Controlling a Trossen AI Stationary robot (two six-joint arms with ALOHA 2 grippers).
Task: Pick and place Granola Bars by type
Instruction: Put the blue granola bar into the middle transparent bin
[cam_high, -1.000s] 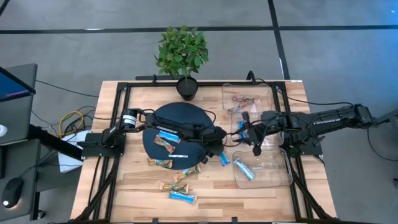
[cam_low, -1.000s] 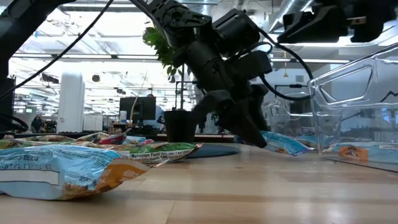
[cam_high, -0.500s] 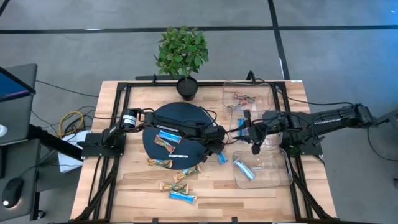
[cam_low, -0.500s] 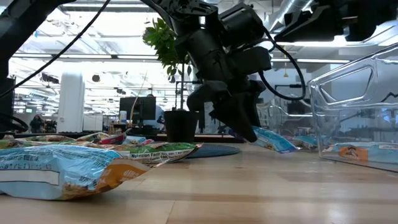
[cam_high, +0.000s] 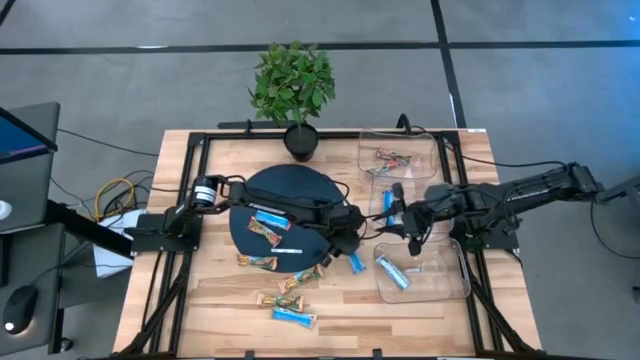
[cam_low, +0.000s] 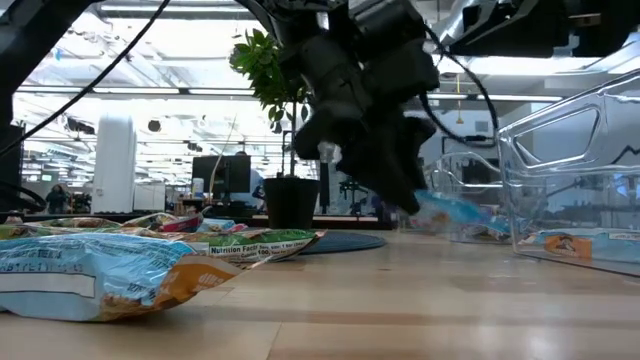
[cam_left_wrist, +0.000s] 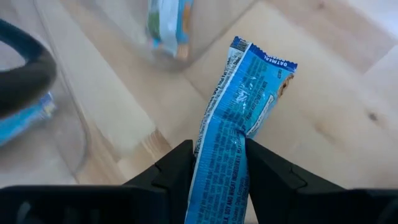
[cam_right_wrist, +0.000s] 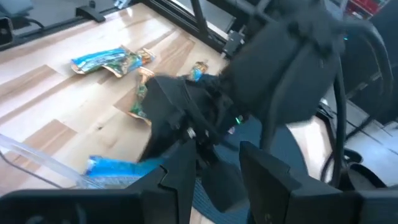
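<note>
Granola bars lie scattered across the wooden desk (cam_high: 215, 290). One bright blue bar (cam_left_wrist: 235, 118) is pinched between the fingers of the left end effector (cam_high: 349, 247), held just off the desk near the left edge of the near clear bin (cam_high: 462, 283); in the high view the same blue bar (cam_high: 357, 263) sticks out toward the near side of the end effector. The near bin holds another blue bar (cam_high: 392, 273), and the far clear bin (cam_high: 364, 146) holds a few reddish bars (cam_high: 390, 158). On the dark round mat (cam_high: 300, 182) lie a blue bar (cam_high: 271, 219) and a brown-green one (cam_high: 263, 233), with a thin white strip (cam_high: 291, 250) beside them. Near of the mat lie more bars: a green-brown one (cam_high: 257, 262), a pair (cam_high: 290, 286) further right, and a blue one (cam_high: 294, 317) nearest the desk's front edge. The right end effector (cam_high: 411, 236) hovers between the two bins, its fingers apart with nothing in them. A potted plant (cam_high: 294, 88) stands at the far edge of the desk.
</note>
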